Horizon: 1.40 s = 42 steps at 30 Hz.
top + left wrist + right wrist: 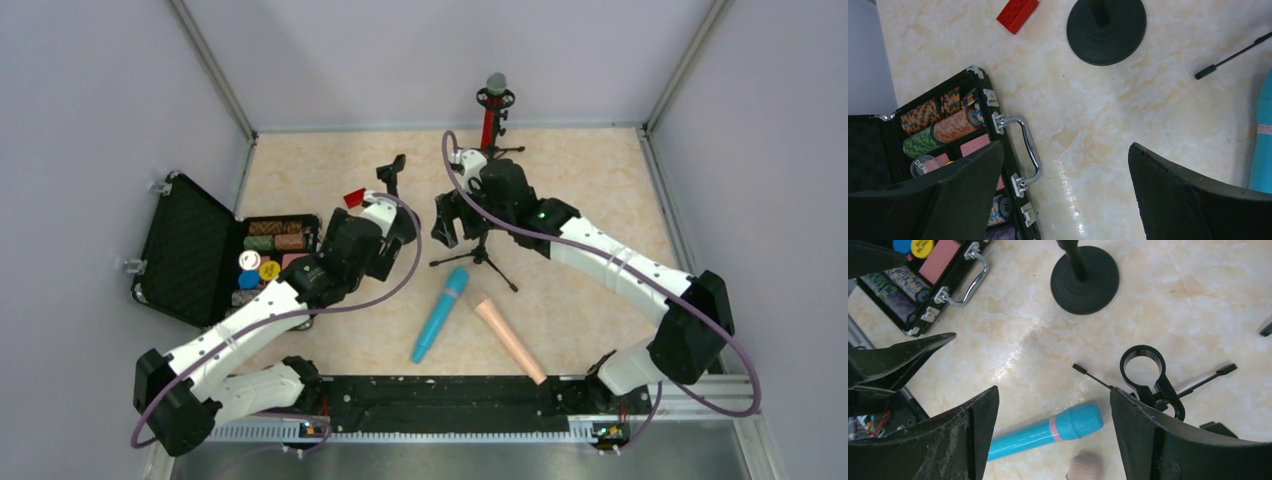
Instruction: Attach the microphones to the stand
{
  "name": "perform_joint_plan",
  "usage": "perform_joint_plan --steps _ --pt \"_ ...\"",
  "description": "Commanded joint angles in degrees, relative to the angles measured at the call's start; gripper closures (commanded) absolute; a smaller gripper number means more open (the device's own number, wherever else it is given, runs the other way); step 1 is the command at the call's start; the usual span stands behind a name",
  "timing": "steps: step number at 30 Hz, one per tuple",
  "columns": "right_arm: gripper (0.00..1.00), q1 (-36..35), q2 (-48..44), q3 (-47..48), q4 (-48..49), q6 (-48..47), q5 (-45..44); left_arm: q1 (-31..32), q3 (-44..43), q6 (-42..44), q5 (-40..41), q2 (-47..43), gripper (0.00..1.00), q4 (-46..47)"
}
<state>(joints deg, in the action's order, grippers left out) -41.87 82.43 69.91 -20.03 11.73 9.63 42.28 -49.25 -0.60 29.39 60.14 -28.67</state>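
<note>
Microphones lie flat: cyan-blue microphone (441, 313) near peach-pink microphone (510, 338).

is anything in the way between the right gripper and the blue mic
Nothing visible. The right gripper has its jaws open over the table, and the cyan microphone lies uncovered in the gap between them. The peach microphone rests beside its head, not over it, and the stand's empty clip sits off to one side.

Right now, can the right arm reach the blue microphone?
Probably yes. The right gripper hangs open above the blue microphone, with nothing between them. The stand's empty clamp sits close beside one finger, so it might brush that.
</note>
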Motion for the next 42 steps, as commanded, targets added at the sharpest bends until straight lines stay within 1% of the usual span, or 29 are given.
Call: perform_joint_plan --steps 1,5,9,18,24,29,36,42 --pt "0.20 -1.4 3.2 6.0 -1.6 -3.4 -7.6 -1.9 0.2 -1.9 0.2 -2.2 0.01 2.4" --pt "0.19 -2.1 6.3 8.7 -2.8 -4.9 -14.2 -1.8 0.3 -1.5 1.1 -2.5 0.01 2.1" --pt "0.17 -2.1 8.8 11.1 -5.2 -5.5 -21.2 -1.9 0.5 -1.2 0.1 -2.6 0.01 2.0" --pt "0.13 -1.6 9.6 13.2 -6.5 -5.7 -29.7 -1.9 0.6 -0.8 -0.4 -2.2 0.01 1.9" --pt "0.13 1.2 9.2 13.1 -8.2 -4.3 -27.8 -1.8 0.6 -0.7 -1.1 -2.2 0.01 1.7" --pt "0.13 4.1 8.4 12.5 -8.2 -3.2 -21.8 -1.8 0.5 -0.7 -1.4 -2.1 0.01 1.6" --pt "0.13 8.5 7.7 12.1 -8.5 -2.8 -18.4 -1.8 0.4 -0.6 -1.9 -1.8 0.01 1.5" --pt "0.13 12.7 7.6 13.3 -8.0 -3.0 -12.4 -1.9 0.2 -0.5 -2.2 -1.5 0.01 1.3"
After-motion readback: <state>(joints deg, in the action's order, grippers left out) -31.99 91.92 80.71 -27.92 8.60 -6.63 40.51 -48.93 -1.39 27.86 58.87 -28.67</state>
